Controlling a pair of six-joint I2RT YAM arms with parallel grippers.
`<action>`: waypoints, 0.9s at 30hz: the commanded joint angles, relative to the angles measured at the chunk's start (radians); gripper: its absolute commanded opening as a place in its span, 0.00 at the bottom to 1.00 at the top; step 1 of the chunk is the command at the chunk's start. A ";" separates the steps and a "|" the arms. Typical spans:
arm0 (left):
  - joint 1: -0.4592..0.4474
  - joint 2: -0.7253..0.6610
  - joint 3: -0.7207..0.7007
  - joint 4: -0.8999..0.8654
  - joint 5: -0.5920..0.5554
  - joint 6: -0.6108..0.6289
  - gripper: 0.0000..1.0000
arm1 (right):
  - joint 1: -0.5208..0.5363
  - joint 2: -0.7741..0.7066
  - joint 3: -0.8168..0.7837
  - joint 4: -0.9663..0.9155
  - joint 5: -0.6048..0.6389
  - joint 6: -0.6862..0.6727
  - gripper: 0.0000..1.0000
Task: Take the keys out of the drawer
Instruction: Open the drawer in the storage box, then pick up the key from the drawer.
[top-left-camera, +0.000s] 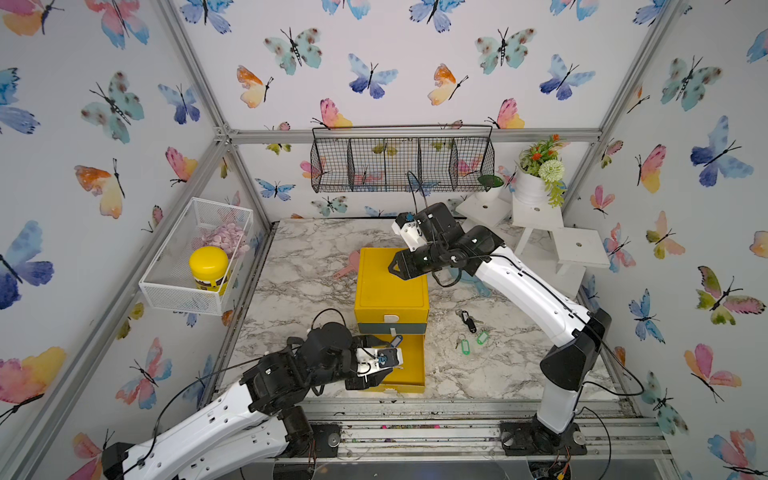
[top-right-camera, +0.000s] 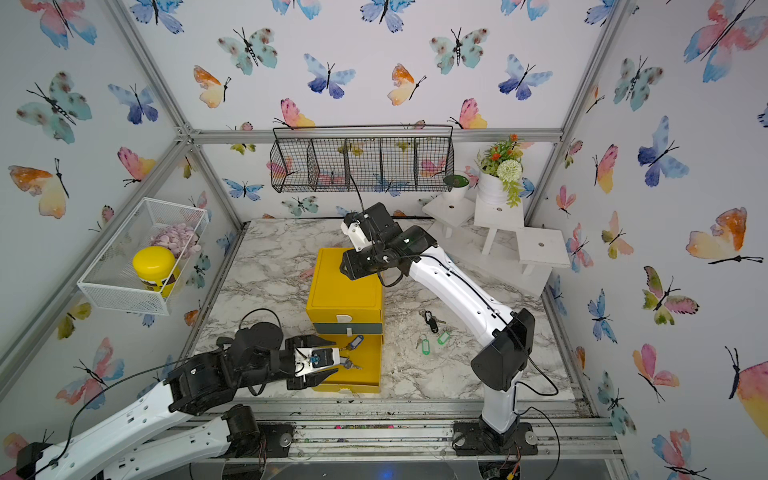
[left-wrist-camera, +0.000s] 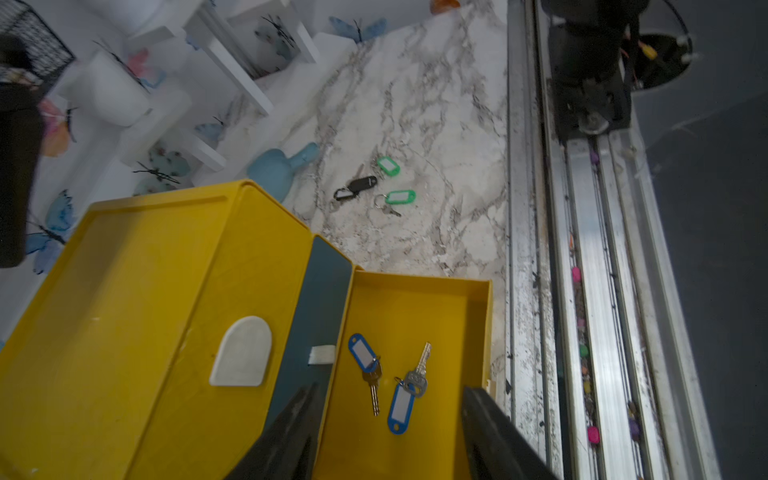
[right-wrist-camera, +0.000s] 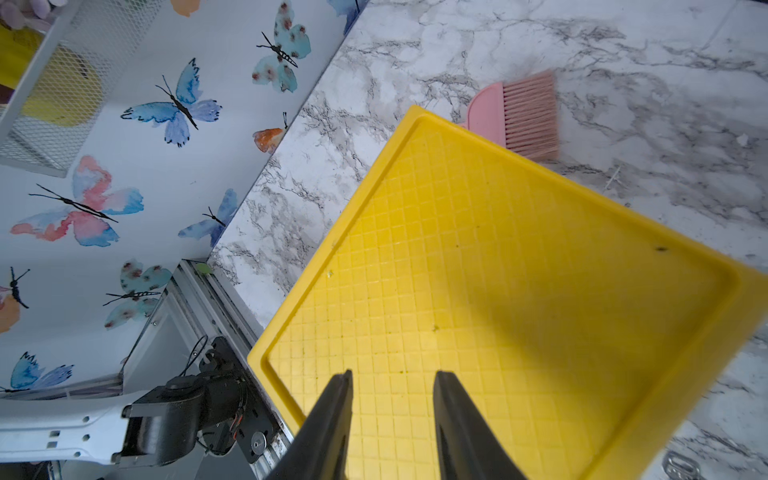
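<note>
Here: left jaws wide, empty, above two blue-tagged keys (left-wrist-camera: 401, 405) in open drawer (left-wrist-camera: 415, 307); right jaws narrow, empty, over cabinet (right-wrist-camera: 498, 270).

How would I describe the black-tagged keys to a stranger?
Find the yellow drawer cabinet mid-table. On the marble beside it, toward the right arm, lie four tagged keys. The ones wanted have the only black tags; their two neighbours have green tags.

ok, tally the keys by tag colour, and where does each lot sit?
Keys on blue oblong plastic tags: 2, in the open yellow plastic drawer
Keys on green oblong plastic tags: 2, on the marble-pattern table
Keys on black oblong plastic tags: 2, on the table
Total: 6
</note>
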 joint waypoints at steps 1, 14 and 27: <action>0.043 -0.008 0.052 0.099 -0.129 -0.190 0.64 | 0.013 -0.112 -0.057 0.050 0.018 -0.059 0.38; 0.624 0.278 0.335 0.008 0.101 -0.688 0.71 | 0.052 -0.500 -0.467 0.150 -0.113 -0.424 0.33; 0.805 0.316 0.282 -0.133 0.356 -0.955 0.80 | 0.193 -0.408 -0.585 0.126 -0.043 -0.932 0.45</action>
